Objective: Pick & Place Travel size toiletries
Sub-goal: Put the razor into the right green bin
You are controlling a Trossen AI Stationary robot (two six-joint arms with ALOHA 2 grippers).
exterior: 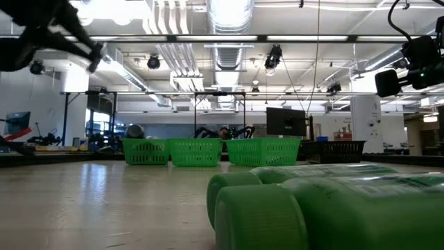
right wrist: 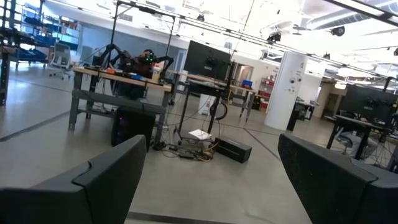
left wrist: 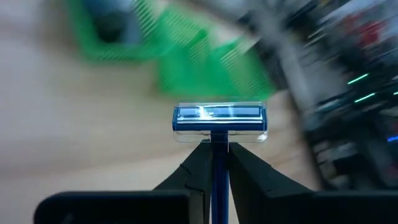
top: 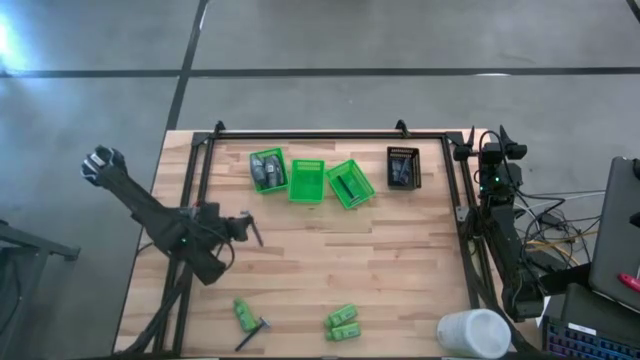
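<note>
Overhead: wood table (top: 400, 260), grey concrete floor (top: 400, 40); left end effector (top: 250, 228) clamps razor (left wrist: 219, 119); right end effector (right wrist: 211, 180) wide open, empty.

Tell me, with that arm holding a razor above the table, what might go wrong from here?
The left gripper pinches the razor only by its thin handle, so it could twist or slip out on the way. The three green baskets sit crowded together, so it might land in the wrong one. The right gripper waits open off the table's edge and could not help.
</note>
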